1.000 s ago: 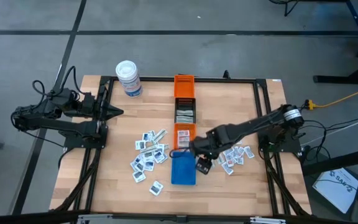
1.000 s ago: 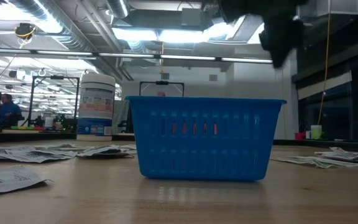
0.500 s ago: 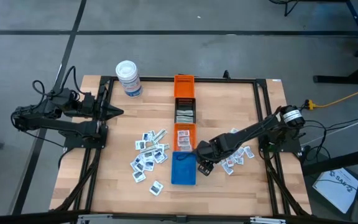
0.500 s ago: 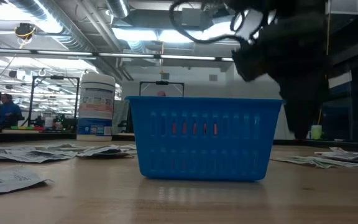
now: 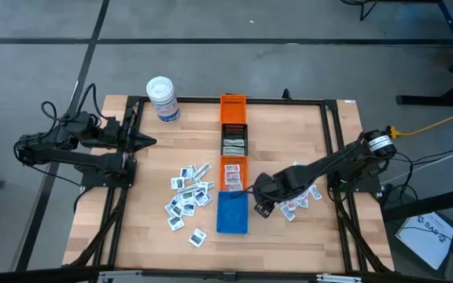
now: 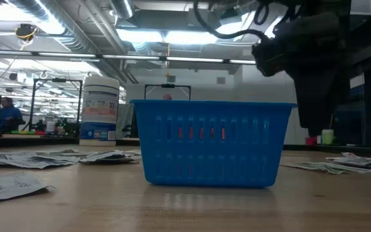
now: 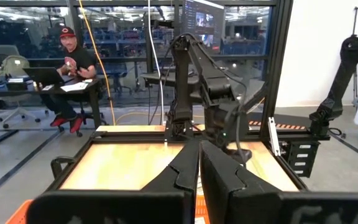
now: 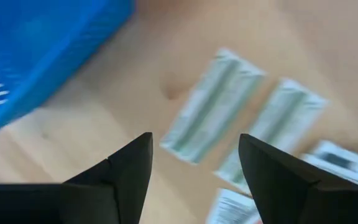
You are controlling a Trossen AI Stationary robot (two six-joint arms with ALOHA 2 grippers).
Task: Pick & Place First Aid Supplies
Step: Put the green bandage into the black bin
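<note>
- Blue slotted plastic bin sits nearest the front edge of the wooden desk, at mid-width; in the low view it fills the middle of the frame.
- Right gripper is low over the desk just beside the blue bin's right wall, fingers spread wide, nothing between them.
- Right wrist view: two narrow pale beige-green strips lie flat on the wood just ahead of the dark fingertips; a white printed packet lies next to them.
- Right-hand scatter of small white first aid packets lies between the blue bin and the desk's right edge.
- Left-hand scatter of white packets with dark print spreads left of the blue bin, towards the front-left.
- Behind the blue bin, a row runs towards the far edge: orange bin, black bin, second orange bin.
- White cylindrical tub with blue label stands upright near the far-left corner.
- Left gripper waits at the left edge, fingers pressed together, holding nothing.
- Beyond the desk, a person sits at another table.
</note>
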